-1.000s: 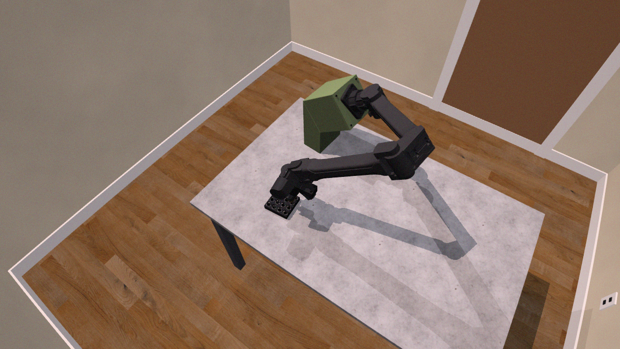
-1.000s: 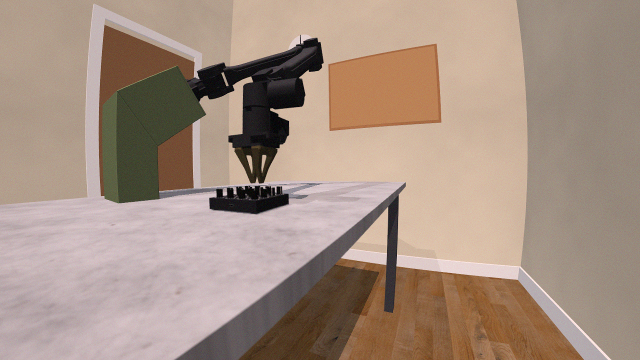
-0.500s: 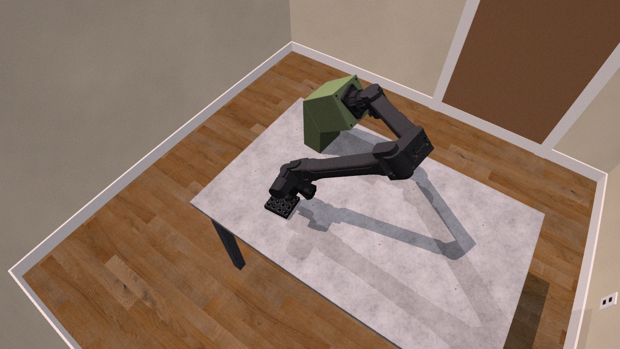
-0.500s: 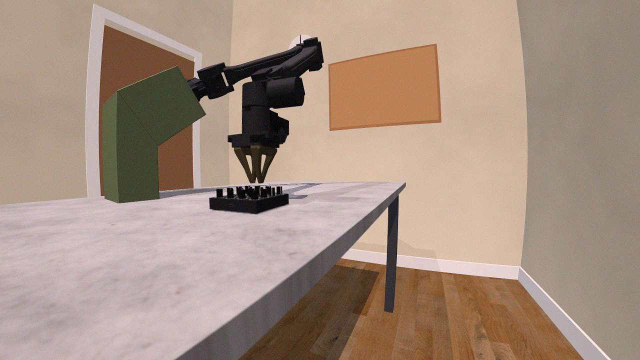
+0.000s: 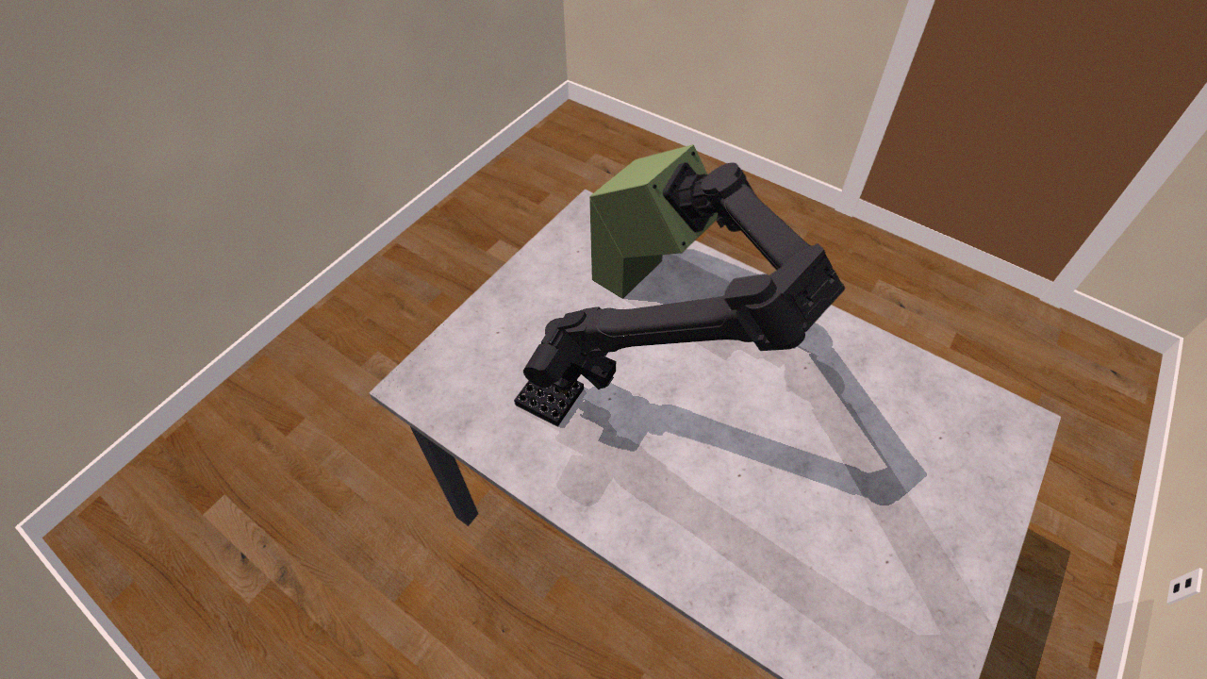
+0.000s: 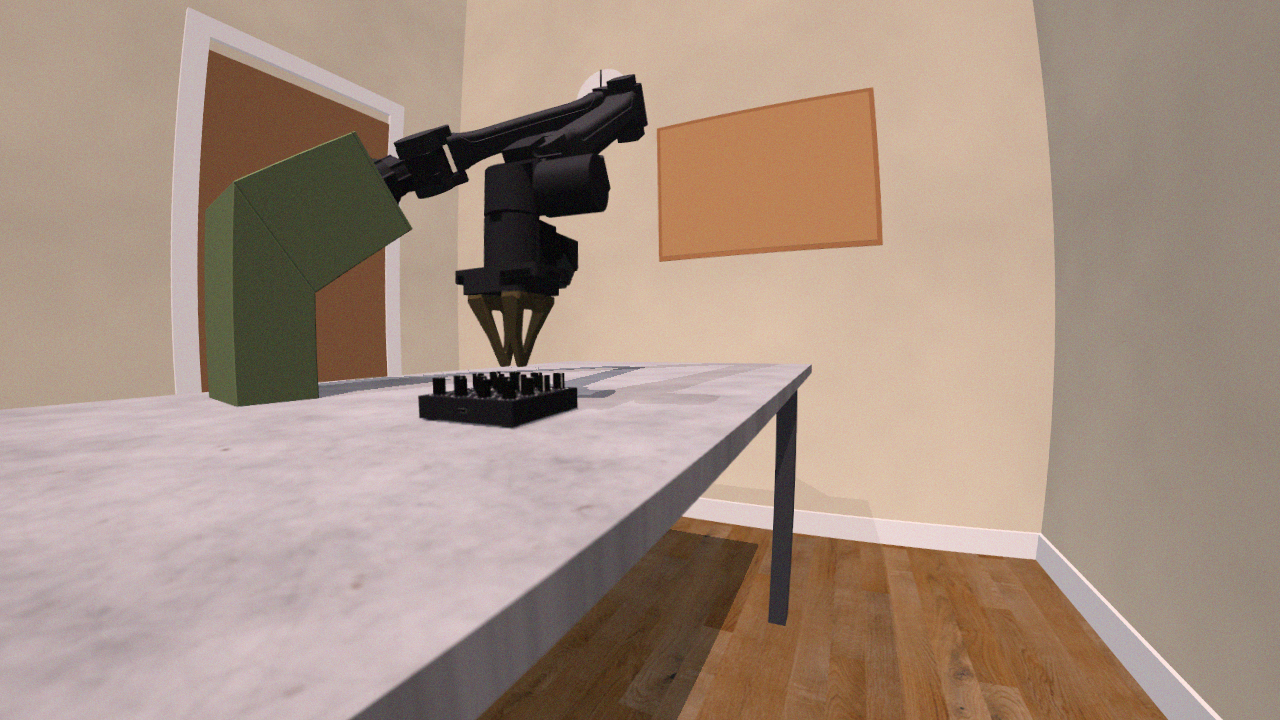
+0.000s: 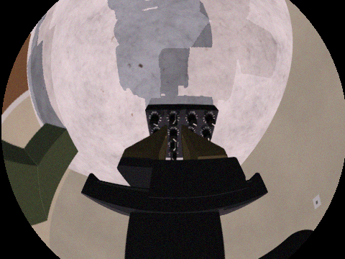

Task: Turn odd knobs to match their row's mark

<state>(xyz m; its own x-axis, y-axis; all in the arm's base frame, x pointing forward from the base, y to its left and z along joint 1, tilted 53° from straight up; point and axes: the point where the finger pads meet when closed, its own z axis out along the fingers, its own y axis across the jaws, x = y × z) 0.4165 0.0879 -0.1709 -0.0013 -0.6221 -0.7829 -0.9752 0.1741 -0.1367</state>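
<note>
Knob box (image 6: 497, 402): stands on its feet on the table (image 6: 268, 501), near the corner, well apart from the green pedestal (image 6: 268, 268).
Gripper (image 6: 511, 361): points straight down, tips just above the knobs; fingers nearly together with a narrow gap, holding nothing.
Knob lines: too small to read in any view but the wrist view.
Risk, wrong knob: knobs sit close; a slightly off descent would likely turn a neighbour.
Risk, tipping: pressing off-centre could shift the light box.
</note>
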